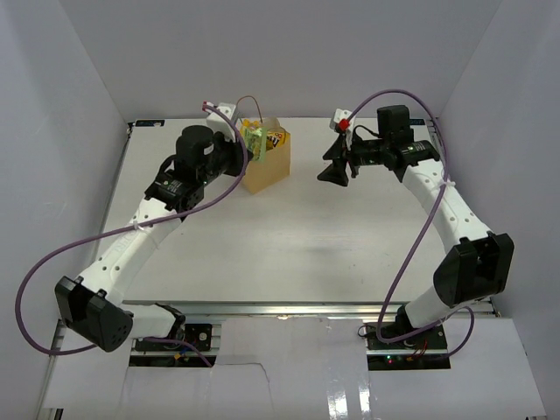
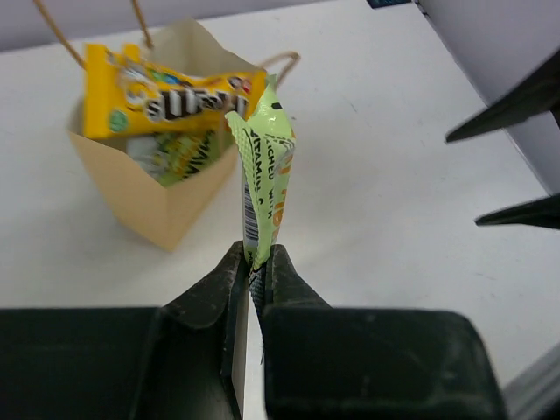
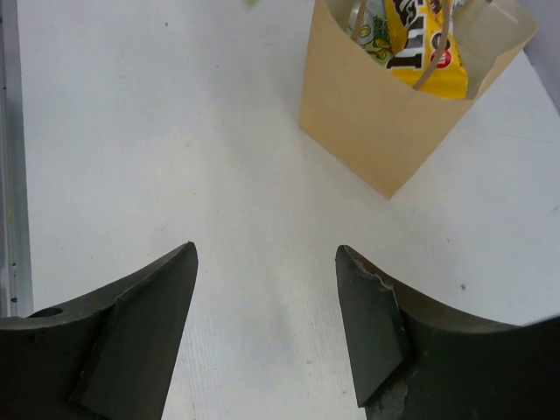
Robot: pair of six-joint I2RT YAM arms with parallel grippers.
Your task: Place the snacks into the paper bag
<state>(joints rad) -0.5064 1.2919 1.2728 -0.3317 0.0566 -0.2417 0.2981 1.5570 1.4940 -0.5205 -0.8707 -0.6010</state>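
Left end effector (image 2: 255,262): the dark, smooth fingers are pressing together on the lower end of a green packet (image 2: 267,175), pinching it edge-on. The packet is glossy crinkled foil with yellow-orange print and a barcode strip near the pinch. It is flat and narrow, and its long axis is pointing straight away from the fingers. The far end is reaching the near corner of the paper bag's rim; contact there cannot be told.

The paper bag (image 2: 149,206) is standing upright on the bench (image 3: 175,131), mouth open. It is matte tan kraft with creased corners and thin twine handles (image 2: 52,31). A yellow candy wrapper (image 2: 166,101) is lying across the mouth, long axis roughly level, its upper edge showing above the rim. A second green packet (image 2: 179,153) is sitting below it inside the bag.

Right end effector (image 3: 264,262): the fingers are standing spread wide, holding nothing, with bare bench showing between them. It is hanging to the right of the bag, well apart, tips pointing toward it.

The bench is white and faintly speckled. In the top view the bag is standing toward the far middle, between the two end effectors, with open surface in front of it. White enclosure walls (image 1: 52,87) are bordering the bench on three sides.
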